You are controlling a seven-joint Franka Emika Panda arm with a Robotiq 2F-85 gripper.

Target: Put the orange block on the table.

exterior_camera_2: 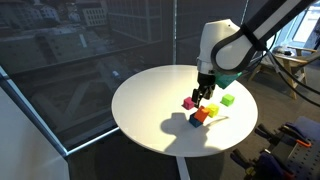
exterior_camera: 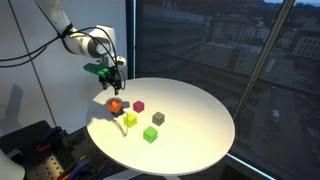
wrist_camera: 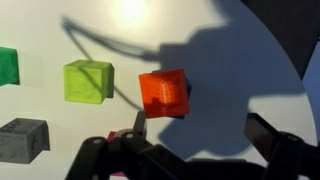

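Orange block (wrist_camera: 162, 93) sits near the middle of the wrist view, lit bright against a broad dark shadow on the pale bench (exterior_camera: 200, 110). A sliver of a blue cube (wrist_camera: 187, 88) shows at its 3 o'clock edge, touching it. In an exterior view the blue cube (exterior_camera_2: 196, 120) lies tight against the orange one's lower side, so the orange block appears to rest on top of it rather than on the bench, though the small pictures leave that unsure.

The claw (exterior_camera: 118, 76) hangs above the orange block (exterior_camera: 115, 105) and apart from it. Its two fingers stand wide apart and nothing is between them. In the wrist view they enter from the bottom edge, one finger (wrist_camera: 130, 140) at 7 o'clock of the block and the other at 4 o'clock.

In the wrist view, a lime-yellow cube (wrist_camera: 87, 80) lies near the orange block at 9 o'clock. A green cube (wrist_camera: 7, 68) sits farther along the same line, cut by the frame edge. A grey cube (wrist_camera: 22, 138) lies at 8 o'clock, well apart.

A magenta cube (exterior_camera: 139, 105) rests on the bench near the orange block at 3 o'clock in an exterior view. All the cubes are gathered on the part of the round bench nearest the arm.
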